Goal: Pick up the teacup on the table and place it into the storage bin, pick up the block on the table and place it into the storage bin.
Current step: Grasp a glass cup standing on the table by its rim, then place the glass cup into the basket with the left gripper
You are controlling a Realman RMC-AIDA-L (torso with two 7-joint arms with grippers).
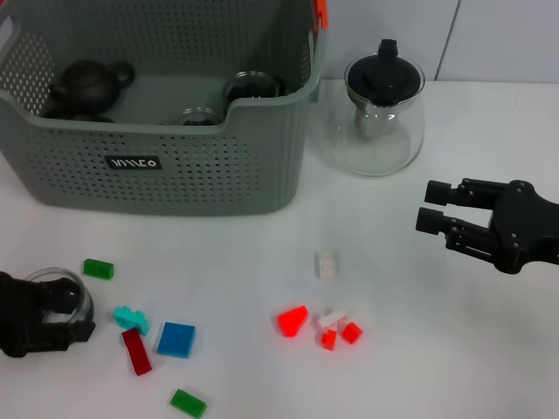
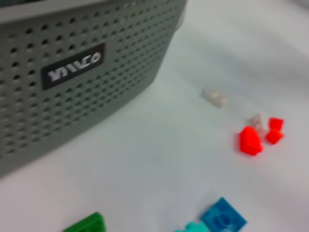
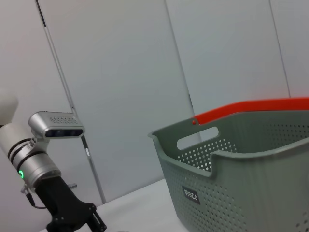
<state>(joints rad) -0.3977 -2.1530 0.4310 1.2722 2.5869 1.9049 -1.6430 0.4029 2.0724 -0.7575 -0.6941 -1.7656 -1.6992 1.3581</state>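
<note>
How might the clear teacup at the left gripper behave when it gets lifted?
The teacup looks like thin clear glass, so probably fragile and slippery against the left gripper. It appears round and small, likely light, and could roll if dropped among the blocks. The right gripper hovers clear.

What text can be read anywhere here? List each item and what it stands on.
Black label on the front wall of the storage bin: white stylised lettering, also seen in both wrist views, but too stylised and blurred to read with certainty.
No other words, numbers or signs show.
</note>
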